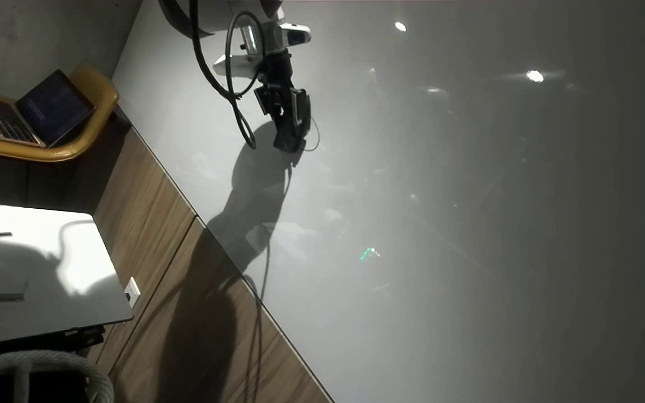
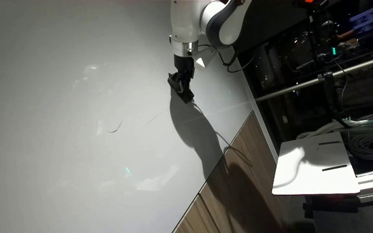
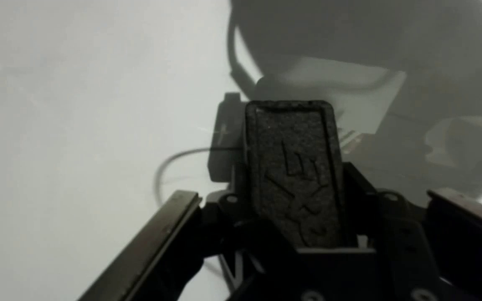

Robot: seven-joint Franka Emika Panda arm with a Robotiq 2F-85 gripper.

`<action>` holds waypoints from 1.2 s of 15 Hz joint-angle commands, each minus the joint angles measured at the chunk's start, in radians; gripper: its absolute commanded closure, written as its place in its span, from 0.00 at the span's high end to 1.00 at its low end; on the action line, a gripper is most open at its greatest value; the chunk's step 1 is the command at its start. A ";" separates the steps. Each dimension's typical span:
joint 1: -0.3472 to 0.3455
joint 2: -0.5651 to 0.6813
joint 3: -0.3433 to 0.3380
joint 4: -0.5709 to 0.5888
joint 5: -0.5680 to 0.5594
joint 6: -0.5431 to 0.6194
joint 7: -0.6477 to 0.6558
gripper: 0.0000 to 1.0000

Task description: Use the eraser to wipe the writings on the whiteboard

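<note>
The eraser (image 3: 291,138) is a dark oblong block with scratched lines on its face. My gripper (image 3: 295,179) is shut on it, one finger on each side. In both exterior views the gripper (image 1: 284,103) (image 2: 181,81) holds the eraser (image 1: 289,139) (image 2: 186,96) close to the whiteboard (image 1: 468,313) (image 2: 44,145); I cannot tell whether it touches. Of the writings, a short dark curve (image 2: 116,127) shows in an exterior view, left of the gripper. A thin curved line (image 1: 318,134) beside the eraser also shows in the wrist view (image 3: 159,171); ink or shadow is unclear.
Wood panels (image 1: 149,224) border the board's lower edge. A small white table (image 1: 31,313) (image 2: 312,161) stands beside it. A laptop (image 1: 54,109) rests on a yellow chair (image 1: 107,95). Cables (image 1: 233,84) hang along the arm. The arm's shadow (image 2: 193,129) and light glints mark the board.
</note>
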 commanded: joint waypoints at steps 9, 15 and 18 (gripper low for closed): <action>-0.118 -0.079 -0.190 -0.094 0.109 0.195 -0.158 0.30; -0.058 -0.084 -0.164 -0.124 0.137 0.205 -0.171 0.30; -0.032 -0.048 -0.160 -0.072 0.142 0.194 -0.178 0.30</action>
